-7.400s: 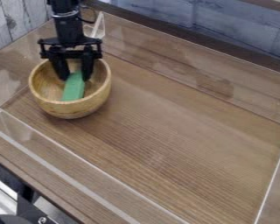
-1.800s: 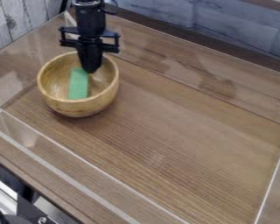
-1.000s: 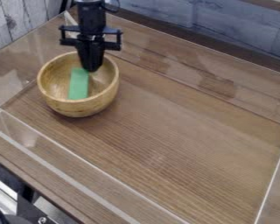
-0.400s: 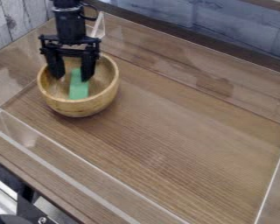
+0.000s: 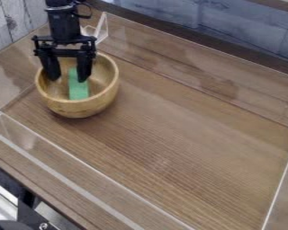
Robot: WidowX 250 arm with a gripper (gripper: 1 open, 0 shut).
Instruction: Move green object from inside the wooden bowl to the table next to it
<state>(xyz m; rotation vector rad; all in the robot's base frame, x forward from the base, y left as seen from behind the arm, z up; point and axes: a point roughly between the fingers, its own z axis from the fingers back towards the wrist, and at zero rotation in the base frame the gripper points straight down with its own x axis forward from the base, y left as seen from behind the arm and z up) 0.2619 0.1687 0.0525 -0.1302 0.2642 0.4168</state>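
While hand [image 5: 67, 74] spread, green object [image 5: 78, 85] in wooden bowl [image 5: 75, 106]

No readable text, label, brand, number or sign appeared anywhere in the camera view.

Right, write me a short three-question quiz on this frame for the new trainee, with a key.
1. True or false: the green object lies on the table beside the wooden bowl.
2. How do the jaws of the gripper stand? A) spread open, one finger on either side of the green object B) shut above the bowl C) shut on the bowl's rim
3. Fill in: the bowl sits near the table's far ____ corner as the camera sees it.

Key
1. False: it is inside the bowl.
2. A
3. left
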